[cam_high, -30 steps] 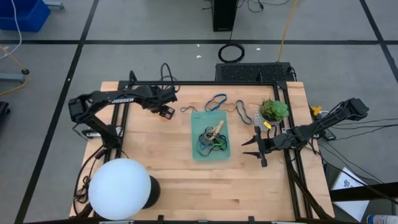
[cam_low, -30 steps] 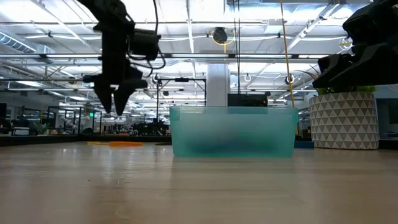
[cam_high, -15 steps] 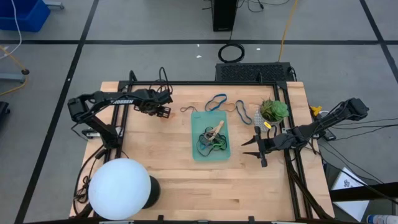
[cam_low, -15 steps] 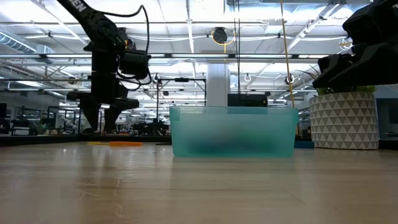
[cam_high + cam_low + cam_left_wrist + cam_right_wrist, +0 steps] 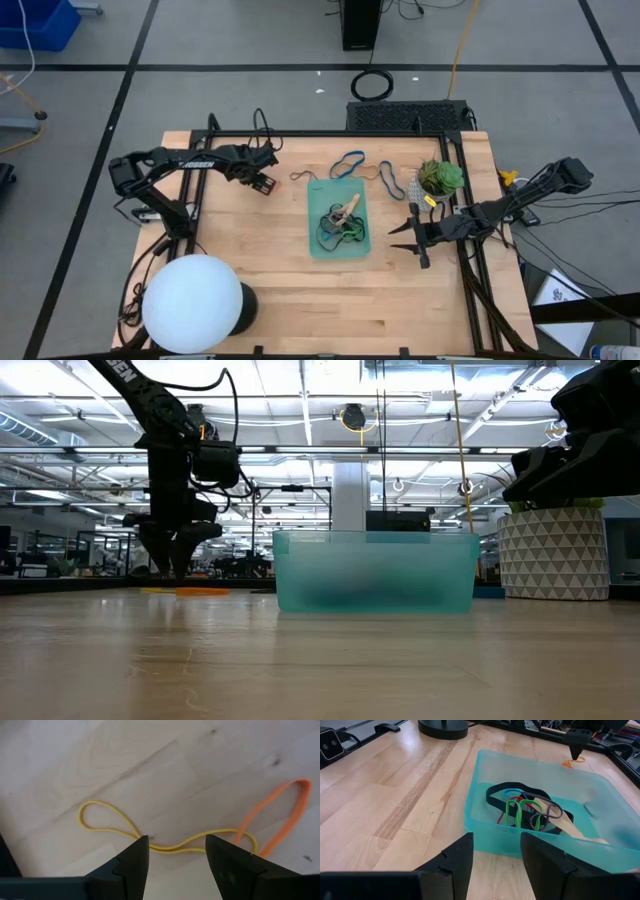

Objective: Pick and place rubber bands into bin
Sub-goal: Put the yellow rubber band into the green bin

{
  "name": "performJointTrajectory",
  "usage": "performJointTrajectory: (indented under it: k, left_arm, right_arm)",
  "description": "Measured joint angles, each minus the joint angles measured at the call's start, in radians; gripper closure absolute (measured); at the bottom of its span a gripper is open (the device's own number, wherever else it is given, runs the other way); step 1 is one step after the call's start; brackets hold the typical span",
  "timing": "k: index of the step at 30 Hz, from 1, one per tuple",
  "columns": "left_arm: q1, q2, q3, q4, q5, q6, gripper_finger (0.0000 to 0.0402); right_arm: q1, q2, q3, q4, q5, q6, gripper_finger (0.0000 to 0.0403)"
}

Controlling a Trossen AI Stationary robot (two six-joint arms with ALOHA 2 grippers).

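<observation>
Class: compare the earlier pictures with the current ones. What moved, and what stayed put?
The left gripper drew back towards its own side and came down, open, over a yellow rubber band on the table; nothing grasped. The right gripper, teal bin and its bands stayed put.

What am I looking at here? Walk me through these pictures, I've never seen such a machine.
Two dark robot arms work at a wooden table. One picture looks straight down from above, one looks level across the tabletop, and two come from cameras on the arms' wrists.

In the middle stands a shallow teal bin already holding a tangle of rubber bands in black, green, blue and red. More bands lie loose on the wood beyond it, beside a small potted plant. A white globe lamp sits at the near corner.

The left gripper is open, low over a yellow rubber band next to an orange rubber band, holding nothing. The right gripper waits open beside the bin, also empty.
</observation>
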Motion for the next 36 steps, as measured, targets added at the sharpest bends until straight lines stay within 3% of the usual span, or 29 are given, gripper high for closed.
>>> performJointTrajectory:
  k: [17,23,36]
  left_arm:
    - [-0.013,0.000,0.000,-0.003,0.010,0.569,0.0199]
    - [-0.032,0.000,0.000,-0.003,0.080,0.770,0.0199]
    - [-0.043,0.000,0.000,-0.005,0.080,0.825,0.0199]
  right_arm:
    - [0.000,0.000,0.000,0.000,0.000,0.000,0.0245]
    - [0.000,0.000,0.000,0.000,0.000,0.001,0.0245]
    - [0.000,0.000,0.000,0.000,0.000,0.001,0.0245]
